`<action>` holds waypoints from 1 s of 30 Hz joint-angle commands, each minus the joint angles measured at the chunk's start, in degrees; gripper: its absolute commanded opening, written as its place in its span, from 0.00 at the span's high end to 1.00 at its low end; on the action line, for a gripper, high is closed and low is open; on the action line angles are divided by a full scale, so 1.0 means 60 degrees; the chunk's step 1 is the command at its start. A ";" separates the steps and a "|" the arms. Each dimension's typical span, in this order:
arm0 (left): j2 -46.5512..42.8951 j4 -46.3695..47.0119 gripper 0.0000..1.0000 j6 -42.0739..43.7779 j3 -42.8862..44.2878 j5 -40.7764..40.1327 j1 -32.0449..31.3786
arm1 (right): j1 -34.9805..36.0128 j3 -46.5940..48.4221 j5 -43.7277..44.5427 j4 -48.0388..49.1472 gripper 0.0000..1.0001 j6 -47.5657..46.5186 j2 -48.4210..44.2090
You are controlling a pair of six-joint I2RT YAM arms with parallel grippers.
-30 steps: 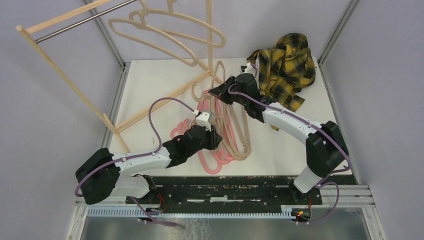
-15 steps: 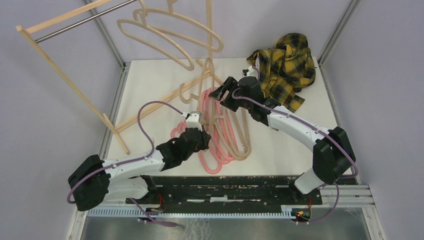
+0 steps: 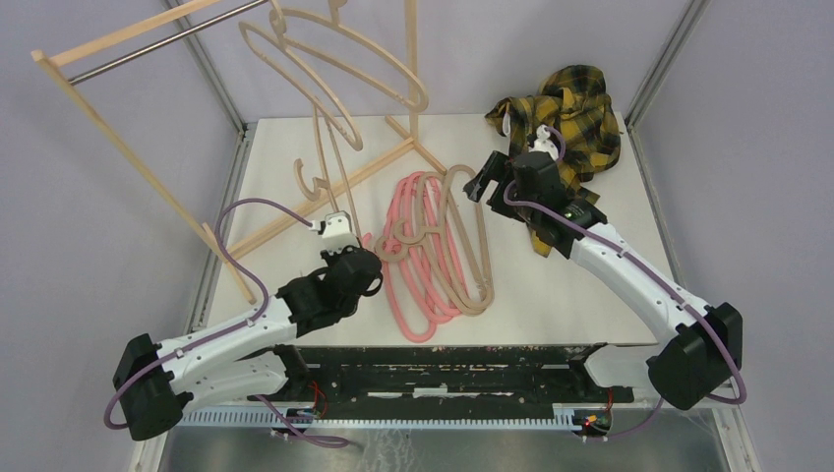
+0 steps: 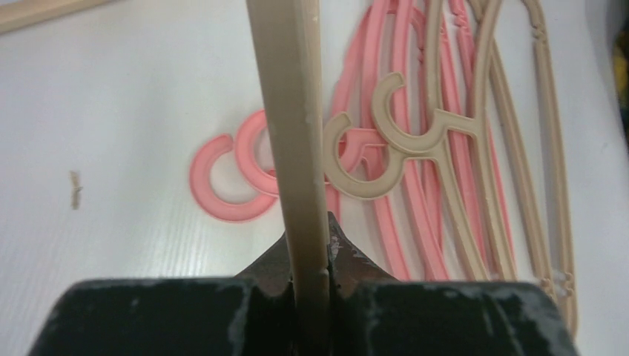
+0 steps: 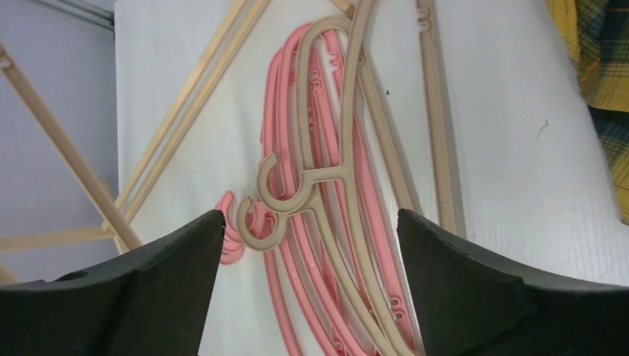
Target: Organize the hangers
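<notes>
My left gripper (image 3: 346, 254) is shut on a beige hanger (image 3: 329, 157) that stands upright left of the pile, hook to the left. In the left wrist view the hanger's bar (image 4: 289, 111) runs straight up out of the closed jaws (image 4: 308, 230). The other hangers (image 3: 433, 251), pink and beige, lie piled flat mid-table. More beige hangers (image 3: 339, 59) hang on the rack's rail. My right gripper (image 3: 484, 177) hovers open at the pile's upper right edge with nothing in it. In the right wrist view its fingers (image 5: 310, 215) frame the pile's beige hanger (image 5: 326, 170) and pink hangers (image 5: 285, 133) below.
A wooden rack with a metal rail (image 3: 148, 44) stands at the back left, its base bars (image 3: 325, 192) lying across the table beside the pile. A yellow plaid shirt (image 3: 565, 118) is bunched at the back right, just behind my right gripper.
The right gripper opened, let go of the upright beige hanger and drew back right. The left gripper shut on that hanger and carried it left, away from the pile.
</notes>
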 commanded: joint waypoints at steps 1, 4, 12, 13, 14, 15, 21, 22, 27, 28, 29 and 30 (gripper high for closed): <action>0.0026 -0.1260 0.97 -0.0560 0.0666 -0.1768 0.0394 | -0.0146 -0.0117 0.0283 -0.0315 0.06 -0.0514 -0.0498; -0.0039 -0.1472 0.97 -0.0289 0.0826 -0.1760 0.1228 | -0.0208 -0.0148 0.0265 -0.0506 0.06 -0.0669 -0.0682; -0.0119 -0.0774 0.97 0.1325 0.1688 -0.1387 0.3604 | -0.0601 -0.0336 0.0222 -0.0739 0.05 -0.0997 -0.1113; 0.0001 -0.0597 0.97 0.1607 0.1937 -0.1302 0.3814 | -0.0658 -0.0345 0.0188 -0.0761 0.05 -0.1030 -0.1133; 0.0251 -0.0481 0.97 0.1945 0.2337 -0.1184 0.4038 | -0.0707 -0.0343 0.0158 -0.0773 0.05 -0.1066 -0.1147; 0.0474 -0.0394 0.97 0.2228 0.2714 -0.1053 0.4196 | -0.0769 -0.0343 0.0125 -0.0784 0.05 -0.1081 -0.1148; 0.1931 -0.0177 0.97 0.3318 0.5111 -0.0618 0.4437 | -0.1119 -0.0243 0.0008 -0.0775 0.05 -0.1139 -0.1123; 0.2103 -0.0114 0.97 0.3445 0.5434 -0.0562 0.4433 | -0.1155 -0.0217 -0.0045 -0.0779 0.05 -0.1138 -0.1078; 0.3067 -0.0126 0.97 0.4123 0.6932 -0.0534 0.4553 | -0.1330 -0.0107 -0.0157 -0.0711 0.05 -0.1141 -0.0896; 0.3199 -0.0115 0.97 0.4218 0.7146 -0.0472 0.4599 | -0.1354 -0.0097 -0.0174 -0.0699 0.05 -0.1131 -0.0855; 0.3327 -0.0130 0.97 0.4294 0.7329 -0.0399 0.4656 | -0.1380 -0.0096 -0.0200 -0.0690 0.05 -0.1133 -0.0804; 0.3450 -0.0163 0.97 0.4342 0.7509 -0.0322 0.4731 | -0.1413 -0.0088 -0.0225 -0.0688 0.05 -0.1130 -0.0763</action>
